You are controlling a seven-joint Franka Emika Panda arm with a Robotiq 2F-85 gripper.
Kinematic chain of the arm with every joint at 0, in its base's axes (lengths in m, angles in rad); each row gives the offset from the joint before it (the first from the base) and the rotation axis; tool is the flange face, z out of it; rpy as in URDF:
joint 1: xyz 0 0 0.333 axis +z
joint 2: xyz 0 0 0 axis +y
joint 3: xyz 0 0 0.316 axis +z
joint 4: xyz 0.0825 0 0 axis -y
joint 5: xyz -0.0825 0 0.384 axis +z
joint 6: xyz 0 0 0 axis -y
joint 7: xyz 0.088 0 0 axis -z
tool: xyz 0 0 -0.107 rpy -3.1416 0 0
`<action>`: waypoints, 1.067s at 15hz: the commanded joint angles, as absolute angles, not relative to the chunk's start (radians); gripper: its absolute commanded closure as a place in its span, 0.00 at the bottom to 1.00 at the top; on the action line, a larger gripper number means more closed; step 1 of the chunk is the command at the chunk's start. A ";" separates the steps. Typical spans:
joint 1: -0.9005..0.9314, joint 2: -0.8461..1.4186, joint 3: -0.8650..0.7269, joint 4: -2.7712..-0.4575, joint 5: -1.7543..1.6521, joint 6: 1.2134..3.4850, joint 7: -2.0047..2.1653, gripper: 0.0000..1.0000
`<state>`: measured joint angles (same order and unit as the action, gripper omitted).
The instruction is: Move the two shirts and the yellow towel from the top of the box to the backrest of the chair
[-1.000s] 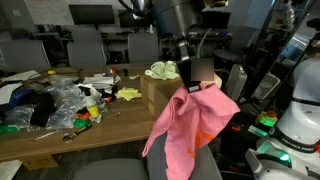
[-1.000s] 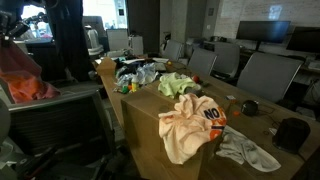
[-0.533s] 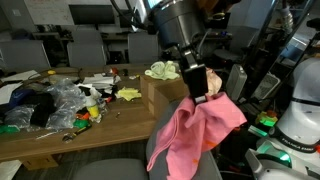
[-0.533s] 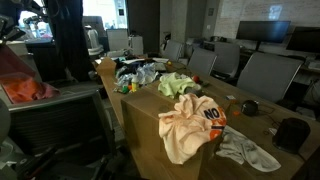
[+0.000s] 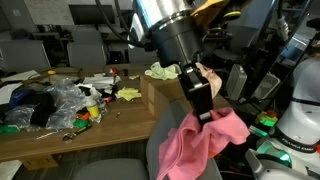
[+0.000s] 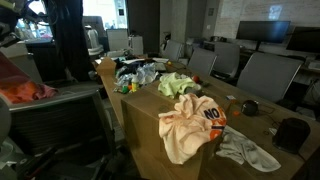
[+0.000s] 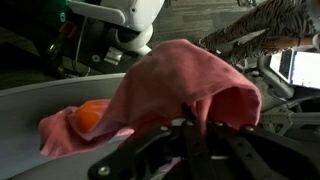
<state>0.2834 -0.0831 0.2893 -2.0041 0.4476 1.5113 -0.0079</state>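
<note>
Since the earlier frame, the gripper (image 5: 213, 116) has descended toward 5 o'clock. The pink shirt (image 5: 205, 148) no longer hangs free; it now bunches on the top edge of the chair (image 6: 65, 120) backrest.

Gripper state: closed, pinching a fold of the pink shirt, as the wrist view confirms.

Step in hand, as judged: depositing the first garment on the backrest.

The peach shirt (image 6: 188, 125) and the yellow towel (image 6: 176, 83) remain on top of the box (image 6: 140, 150).

Next move, as judged:
1. Confirm that the cloth straddles the backrest.
2. Release it.
3. Lift the gripper clear.
4. Travel toward 10 o'clock, back to the box.
</note>
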 commanded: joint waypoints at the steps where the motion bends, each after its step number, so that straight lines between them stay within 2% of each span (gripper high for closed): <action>1: 0.283 -0.063 0.283 -2.002 0.508 1.501 -0.041 0.98; 16: 0.246 -0.059 0.242 -2.131 0.580 1.491 0.001 0.98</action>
